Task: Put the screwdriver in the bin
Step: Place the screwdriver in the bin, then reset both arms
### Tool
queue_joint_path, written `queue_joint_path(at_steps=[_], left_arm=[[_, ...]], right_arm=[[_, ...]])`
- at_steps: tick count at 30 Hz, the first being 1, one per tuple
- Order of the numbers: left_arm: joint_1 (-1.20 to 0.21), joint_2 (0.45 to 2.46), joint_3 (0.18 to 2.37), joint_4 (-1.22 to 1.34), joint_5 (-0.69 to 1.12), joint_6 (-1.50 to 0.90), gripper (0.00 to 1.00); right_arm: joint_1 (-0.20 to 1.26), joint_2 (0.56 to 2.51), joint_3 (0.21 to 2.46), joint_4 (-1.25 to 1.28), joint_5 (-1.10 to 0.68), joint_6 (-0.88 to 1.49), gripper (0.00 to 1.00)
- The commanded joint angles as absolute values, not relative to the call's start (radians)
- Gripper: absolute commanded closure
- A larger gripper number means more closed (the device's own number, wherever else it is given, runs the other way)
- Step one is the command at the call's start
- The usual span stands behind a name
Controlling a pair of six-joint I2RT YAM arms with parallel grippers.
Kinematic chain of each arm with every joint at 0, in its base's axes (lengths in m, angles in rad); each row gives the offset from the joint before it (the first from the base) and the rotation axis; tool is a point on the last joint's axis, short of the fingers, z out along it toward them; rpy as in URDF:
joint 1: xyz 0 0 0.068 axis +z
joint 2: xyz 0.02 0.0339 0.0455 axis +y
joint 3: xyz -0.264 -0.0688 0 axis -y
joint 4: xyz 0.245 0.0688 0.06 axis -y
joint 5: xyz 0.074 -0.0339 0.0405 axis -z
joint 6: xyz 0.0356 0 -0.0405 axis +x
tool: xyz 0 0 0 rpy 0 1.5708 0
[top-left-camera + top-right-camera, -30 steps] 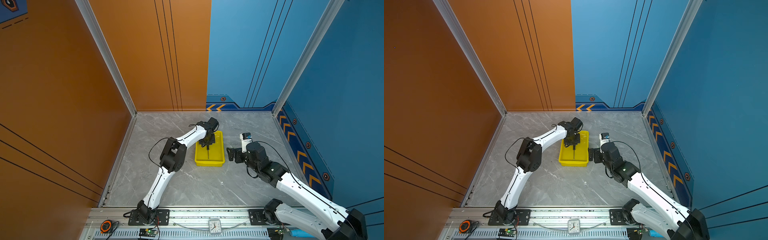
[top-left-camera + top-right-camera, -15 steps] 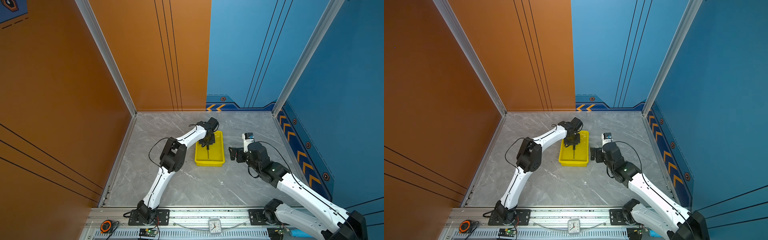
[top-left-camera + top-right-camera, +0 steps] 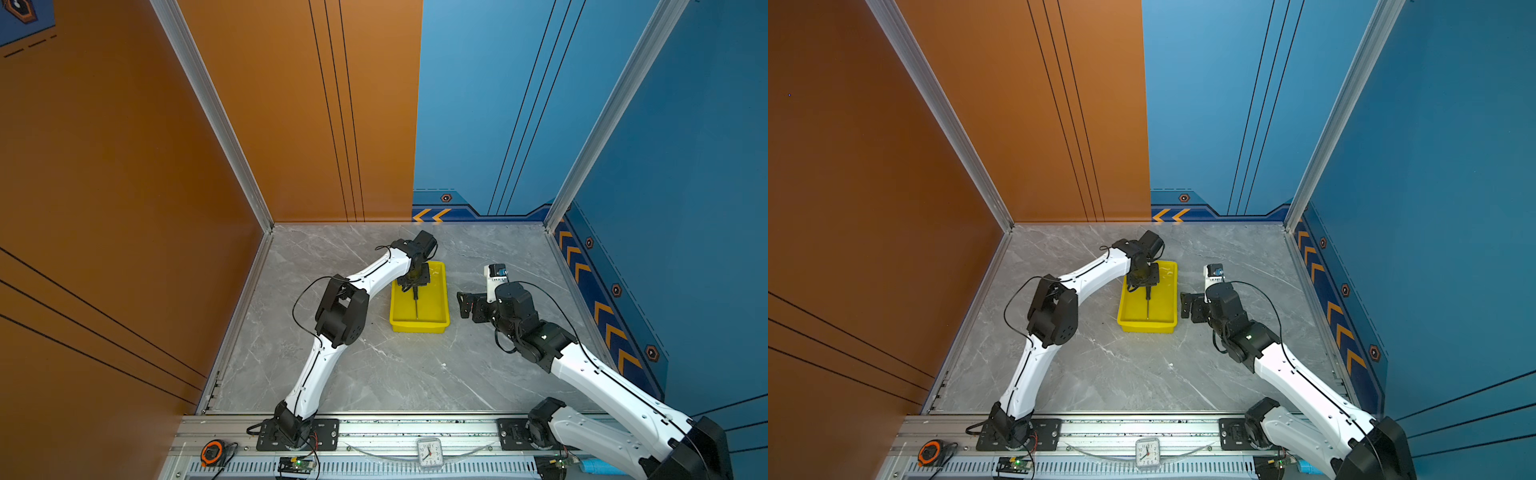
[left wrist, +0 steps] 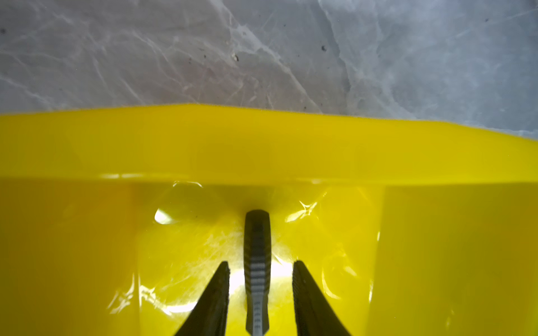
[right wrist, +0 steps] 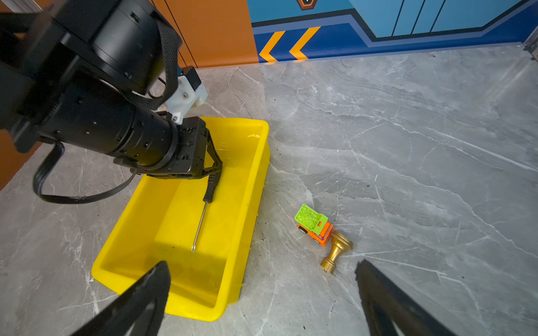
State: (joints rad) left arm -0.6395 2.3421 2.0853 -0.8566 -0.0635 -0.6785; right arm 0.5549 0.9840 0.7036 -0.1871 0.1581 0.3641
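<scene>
Top views first, Kim: where is the screwdriver (image 3: 416,301)?

Inside the yellow bin (image 3: 419,329), Lee, lying lengthwise along its middle in both top views. The bin sits mid-worktop (image 3: 374,374), toward the back edge. The left gripper (image 3: 414,284) is low over the handle end. The right gripper (image 3: 465,305) hangs just beside the bin's long wall on its own arm's side.

Left wrist view, then: is the screwdriver (image 4: 257,232) clamped?

No. The left gripper (image 4: 260,264) has its jaws narrowly parted, with bright bin floor showing on each side of the ribbed black handle. I'd call this the release, with the placing as good as done.

And the next move?

A straight lift of that gripper, I'd judge, without nudging the handle or catching the bin wall (image 4: 262,145) close beyond it.

Right wrist view: what else is about?

The right gripper (image 5: 262,264) is spread wide and carries nothing. The screwdriver (image 5: 203,209) seems to rest with its shaft tip on the bin floor. Outside the bin (image 5: 256,203), on the worktop near that long wall, a green-and-orange toy truck (image 5: 314,228) touches a brass-coloured piece (image 5: 334,254). Both lie on the right arm's side, so I see nothing blocking the left arm's way up.
</scene>
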Motion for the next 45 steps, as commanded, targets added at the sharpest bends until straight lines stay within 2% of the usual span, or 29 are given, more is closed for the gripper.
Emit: queue_joint_path(at_steps=[1,6,12,23,28,30,34,45], left_arm=[[-0.656,2.245,2.048,-0.872,-0.099,-0.677,0.60],[-0.677,2.138,1.976,-0.871,-0.118,-0.692,0.56],[-0.703,1.979,1.856,-0.871,-0.164,-0.696,0.44],[-0.700,1.724,1.641,-0.871,-0.209,-0.654,0.28],[-0.667,1.634,1.562,-0.846,-0.206,-0.590,0.18],[-0.646,1.589,1.506,-0.801,-0.189,-0.562,0.09],[-0.590,1.520,1.408,-0.738,-0.146,-0.538,0.01],[-0.406,1.326,1.194,-0.639,-0.075,-0.387,0.02]], right_arm=[[0.549,0.986,0.706,-0.187,0.140,0.359,0.00],[0.555,0.999,0.763,-0.281,0.167,0.331,0.00],[0.564,0.995,0.792,-0.293,0.109,0.314,0.00],[0.593,0.950,0.801,-0.329,0.155,0.365,0.00],[0.598,0.944,0.798,-0.335,0.202,0.377,0.00],[0.597,0.951,0.798,-0.336,0.219,0.388,0.00],[0.600,0.944,0.792,-0.334,0.237,0.410,0.00],[0.572,0.913,0.762,-0.336,0.354,0.430,0.00]])
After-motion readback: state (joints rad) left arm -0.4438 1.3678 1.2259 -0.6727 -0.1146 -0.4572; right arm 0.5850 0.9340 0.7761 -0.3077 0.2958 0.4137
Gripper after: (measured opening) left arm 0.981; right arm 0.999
